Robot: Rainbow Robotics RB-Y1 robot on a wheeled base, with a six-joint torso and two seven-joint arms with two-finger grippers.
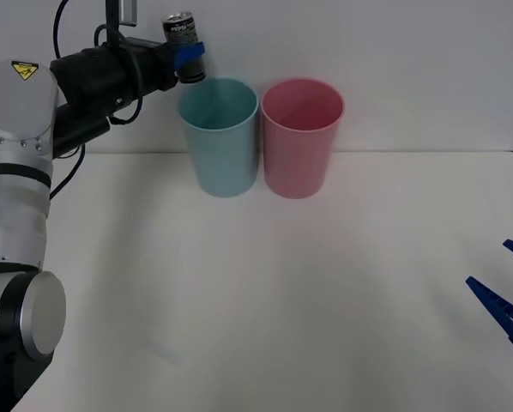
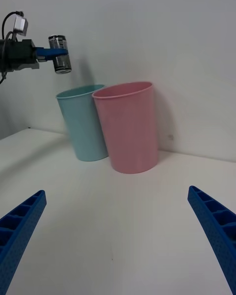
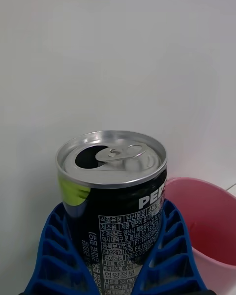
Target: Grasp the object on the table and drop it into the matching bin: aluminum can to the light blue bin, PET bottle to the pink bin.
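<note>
The can (image 1: pixel 182 36) is held upright in the air by the left gripper (image 1: pixel 188 58), whose blue fingers (image 3: pixel 164 246) close on the two sides of its lower body; the pull-tab top, already opened, stands clear above the fingertips. In the front view the can hangs above and just to the left of the near rim of the light blue bin (image 1: pixel 218 137), not yet over the middle of its mouth. The pink bin (image 1: pixel 301 137) stands just beside the blue one on its right, the two nearly touching, both at the far edge of the table (image 1: pixel 265 300). The step in hand appears to be the carry to the drop point. To do it well, the left arm should bring the can a little further to the right until it lies over the centre of the blue opening, well short of the pink rim, and only then part the fingers; releasing from the present spot risks the can striking the blue rim and falling outside. Keeping the can upright and low over the mouth should limit bouncing. The right gripper (image 1: pixel 507 305) waits, spread wide open and holding nothing, high over the table at the right, well apart from both bins.
</note>
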